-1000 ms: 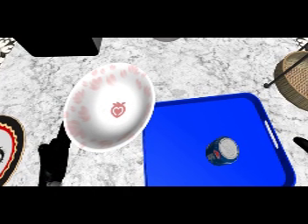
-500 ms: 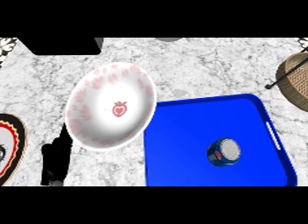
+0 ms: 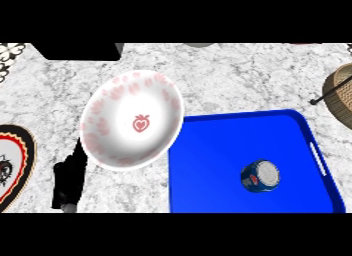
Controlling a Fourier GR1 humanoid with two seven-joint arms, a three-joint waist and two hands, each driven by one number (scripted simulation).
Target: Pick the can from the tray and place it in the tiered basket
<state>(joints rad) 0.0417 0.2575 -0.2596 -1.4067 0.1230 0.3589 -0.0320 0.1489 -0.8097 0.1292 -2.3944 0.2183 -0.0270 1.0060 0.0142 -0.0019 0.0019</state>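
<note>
Since a second ago, my right hand has left the lower right edge of the head view; I can no longer see it at all. My left hand hangs over the counter's near left part, a black shape whose fingers I cannot make out, so I cannot tell whether they are apart or together. It holds nothing that I can see.

Just beside it lies a white round bowl with pink spots and a heart, overlapping the left rim of the blue plastic tray. Left of the hand, a dark patterned plate with a white heart is cut off by the view's edge.

The blue metal can sits inside the tray, towards its right wall, untouched. The brown wicker tiered basket stands at the counter's right edge, mostly out of view.

I judge the task at its start: the reach is pending. Next, the right hand must descend and close around the can.
</note>
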